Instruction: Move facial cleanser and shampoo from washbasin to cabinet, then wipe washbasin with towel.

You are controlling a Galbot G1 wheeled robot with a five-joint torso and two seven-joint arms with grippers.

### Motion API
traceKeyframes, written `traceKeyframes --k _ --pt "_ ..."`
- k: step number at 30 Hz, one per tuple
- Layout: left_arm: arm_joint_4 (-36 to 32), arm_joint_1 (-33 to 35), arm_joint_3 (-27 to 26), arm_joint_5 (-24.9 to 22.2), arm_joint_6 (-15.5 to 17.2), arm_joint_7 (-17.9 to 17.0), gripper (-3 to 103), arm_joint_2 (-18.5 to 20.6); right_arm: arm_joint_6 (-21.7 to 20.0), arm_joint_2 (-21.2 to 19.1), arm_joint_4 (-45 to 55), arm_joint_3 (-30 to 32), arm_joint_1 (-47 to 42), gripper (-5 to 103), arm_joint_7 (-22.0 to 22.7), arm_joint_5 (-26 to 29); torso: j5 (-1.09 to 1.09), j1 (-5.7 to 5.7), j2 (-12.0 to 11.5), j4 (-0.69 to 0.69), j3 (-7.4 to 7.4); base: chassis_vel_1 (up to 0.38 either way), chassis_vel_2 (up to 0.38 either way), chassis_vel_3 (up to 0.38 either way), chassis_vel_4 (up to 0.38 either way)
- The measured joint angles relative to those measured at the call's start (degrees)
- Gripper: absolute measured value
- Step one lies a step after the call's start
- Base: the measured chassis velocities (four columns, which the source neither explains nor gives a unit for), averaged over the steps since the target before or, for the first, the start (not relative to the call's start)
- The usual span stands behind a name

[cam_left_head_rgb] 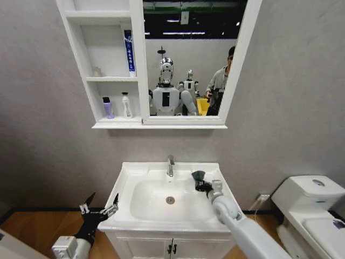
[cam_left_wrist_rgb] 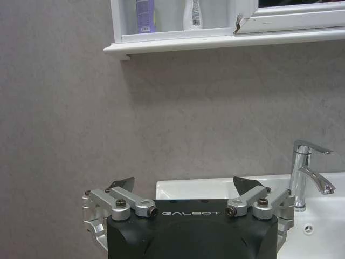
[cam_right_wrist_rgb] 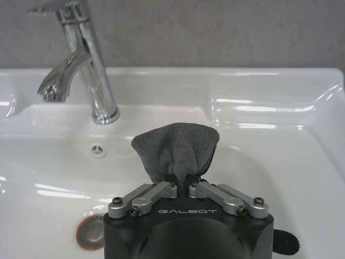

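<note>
My right gripper [cam_left_head_rgb: 203,186] is shut on the dark grey towel [cam_left_head_rgb: 198,176], holding it over the right back part of the white washbasin [cam_left_head_rgb: 141,174], right of the chrome faucet [cam_left_head_rgb: 170,164]. In the right wrist view the towel [cam_right_wrist_rgb: 175,149] bunches up from the closed fingers of the right gripper [cam_right_wrist_rgb: 183,186], above the bowl, with the faucet [cam_right_wrist_rgb: 86,65] beyond. On the cabinet's [cam_left_head_rgb: 86,65] lowest shelf stand a purple bottle [cam_left_head_rgb: 108,108] and a white bottle [cam_left_head_rgb: 126,105]; which is cleanser or shampoo I cannot tell. My left gripper [cam_left_head_rgb: 100,207] hangs open and unladen left of the basin's front corner.
A white toilet [cam_left_head_rgb: 310,202] stands at the right. The vanity cupboard doors [cam_left_head_rgb: 172,248] are below the basin. A blue-and-white tube [cam_left_head_rgb: 129,51] stands on the cabinet's middle shelf. The mirror [cam_left_head_rgb: 188,59] reflects the robot and a person. The grey wall is close behind.
</note>
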Motion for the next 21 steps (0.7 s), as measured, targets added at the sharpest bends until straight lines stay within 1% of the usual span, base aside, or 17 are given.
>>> traceKeyframes --k 1,3,4,8,10,11,13,14,17,21 --pt "0.0 0.0 0.0 0.0 0.0 0.0 100 0.0 0.0 0.0 0.0 0.0 0.0 4 0.0 0.0 0.0 0.0 0.0 0.0 0.0 0.0 0.0 0.0 0.0" --pt "0.0 0.0 0.0 0.0 0.0 0.0 100 0.0 -0.1 1.6 -3.0 -2.1 -0.1 4 0.9 -1.5 0.01 0.0 0.0 0.0 0.0 0.0 0.0 0.0 0.0" --pt "0.0 0.0 0.0 0.0 0.0 0.0 100 0.0 -0.1 1.6 -3.0 -2.1 -0.1 4 0.9 -1.5 0.01 0.0 0.0 0.0 0.0 0.0 0.0 0.0 0.0" --pt "0.0 0.0 0.0 0.0 0.0 0.0 100 0.0 -0.1 4.6 -9.4 -4.1 2.2 4 1.8 -2.1 0.0 0.0 0.0 -0.01 0.0 0.0 0.0 0.0 0.0" --pt "0.0 0.0 0.0 0.0 0.0 0.0 100 0.0 -0.1 5.4 -11.1 -4.5 3.1 4 1.8 -1.9 0.0 0.0 0.0 0.0 0.0 0.0 0.0 0.0 0.0" --pt "0.0 0.0 0.0 0.0 0.0 0.0 100 0.0 -0.1 6.4 -13.6 -5.0 4.1 4 1.6 -1.9 -0.02 0.0 0.0 0.0 0.0 0.0 0.0 0.0 0.0" --pt "0.0 0.0 0.0 0.0 0.0 0.0 100 0.0 0.2 9.1 -19.0 -5.7 6.2 4 0.6 -2.6 0.01 0.0 0.0 -0.01 0.01 0.0 0.0 0.0 0.0" --pt "0.0 0.0 0.0 0.0 0.0 0.0 100 0.0 0.2 9.1 -19.0 -5.7 6.2 4 0.6 -2.6 0.01 0.0 0.0 -0.01 0.01 0.0 0.0 0.0 0.0" --pt "0.0 0.0 0.0 0.0 0.0 0.0 100 0.0 0.7 12.1 -24.1 -6.2 9.0 4 0.2 -2.7 -0.01 0.0 0.0 0.0 0.0 0.0 0.0 0.0 0.0" --pt "0.0 0.0 0.0 0.0 0.0 0.0 100 0.0 0.7 13.5 -26.4 -8.2 10.6 4 0.4 -1.5 -0.03 0.0 0.0 -0.02 -0.01 0.0 0.0 0.0 0.0"
